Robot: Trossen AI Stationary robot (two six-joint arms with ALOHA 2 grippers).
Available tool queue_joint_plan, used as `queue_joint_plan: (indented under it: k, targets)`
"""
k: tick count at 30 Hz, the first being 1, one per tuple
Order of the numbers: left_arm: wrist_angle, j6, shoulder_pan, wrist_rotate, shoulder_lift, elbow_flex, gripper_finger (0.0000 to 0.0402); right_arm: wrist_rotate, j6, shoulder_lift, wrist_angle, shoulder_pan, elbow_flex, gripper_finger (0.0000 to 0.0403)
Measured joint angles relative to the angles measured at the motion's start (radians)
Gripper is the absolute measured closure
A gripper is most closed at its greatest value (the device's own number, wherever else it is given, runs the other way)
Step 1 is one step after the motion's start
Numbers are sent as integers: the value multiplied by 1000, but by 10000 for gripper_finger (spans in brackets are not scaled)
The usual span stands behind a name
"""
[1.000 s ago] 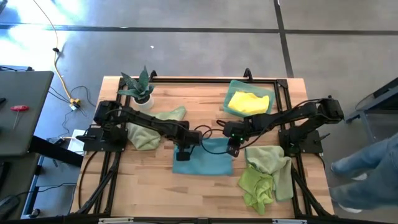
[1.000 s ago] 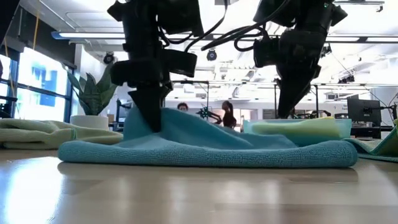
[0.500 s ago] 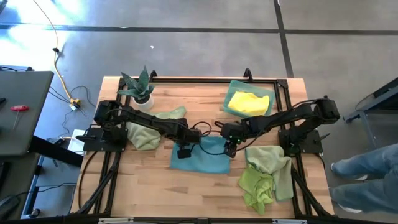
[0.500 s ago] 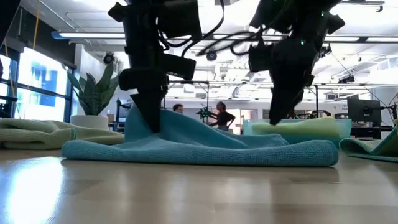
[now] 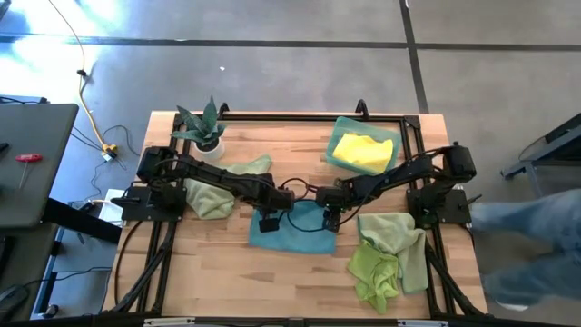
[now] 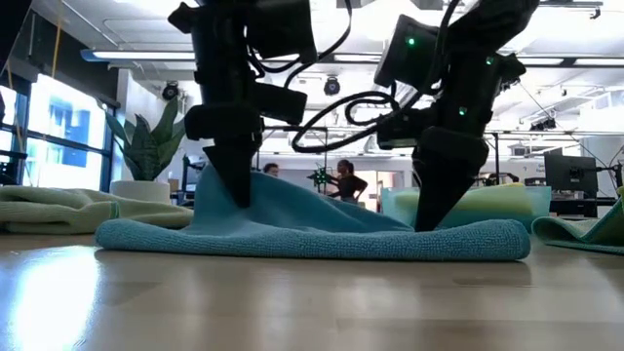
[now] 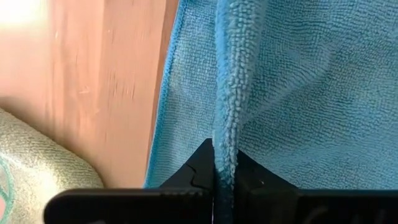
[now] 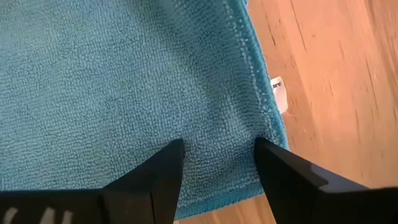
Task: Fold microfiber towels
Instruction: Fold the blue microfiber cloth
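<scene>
Mid-counter, my left gripper [image 5: 269, 221] pinches the soft teal-blue microfiber towel [image 5: 304, 234]; my right gripper [image 8: 214, 163], spread open, straddles its opposite corner.

The left gripper's [image 7: 219, 177] dark fingers pinch a raised ridge of the teal-blue microfiber towel [image 7: 298, 93]. Beside the towel lie the bare wooden tabletop [image 7: 99, 81] and a pale sage-green cloth [image 7: 37, 168].

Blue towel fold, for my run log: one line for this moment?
left gripper: shut on blue towel fold | right gripper: open, on towel edge | stage: fold unfinished
</scene>
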Motion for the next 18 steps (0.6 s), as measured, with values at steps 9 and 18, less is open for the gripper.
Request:
queue_joint_plan:
  k: [9, 18]
  targets:
    - [0, -40, -1, -70, 0, 0, 394, -5, 3, -6, -1, 0, -2, 210]
    - [9, -28, 1, 33, 0, 0, 394, -6, 0, -6, 5, 0, -3, 210]
